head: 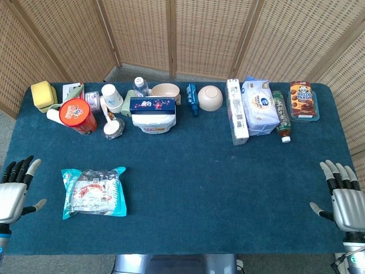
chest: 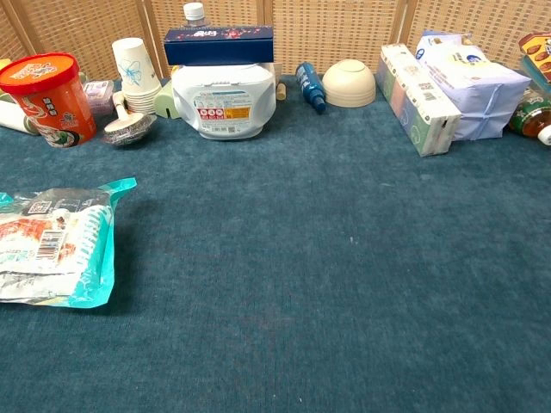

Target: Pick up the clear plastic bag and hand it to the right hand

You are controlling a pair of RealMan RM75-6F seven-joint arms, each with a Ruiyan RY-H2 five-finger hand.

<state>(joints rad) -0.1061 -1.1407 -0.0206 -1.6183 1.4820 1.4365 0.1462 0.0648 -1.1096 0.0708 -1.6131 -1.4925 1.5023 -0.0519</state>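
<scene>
On table, near-left: one clear bag (head: pixel 93 192), lying flat, teal edges; chest view crops its left side.
Left hand (head: pixel 16 191): fingers spread, empty, arm cropped.
Right hand (head: pixel 342 198): fingers spread, empty.
Hands: two, head view only.

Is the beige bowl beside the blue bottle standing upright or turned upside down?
Upside down. The beige bowl rests on the table rim down, showing its domed outside and small foot ring on top in both views.

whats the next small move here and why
Probably bring the left hand rightward over the clear plastic bag. The bag lies flat and untouched on the table just beside that hand, both hands are open and empty, and the right hand sits at the right edge.
</scene>
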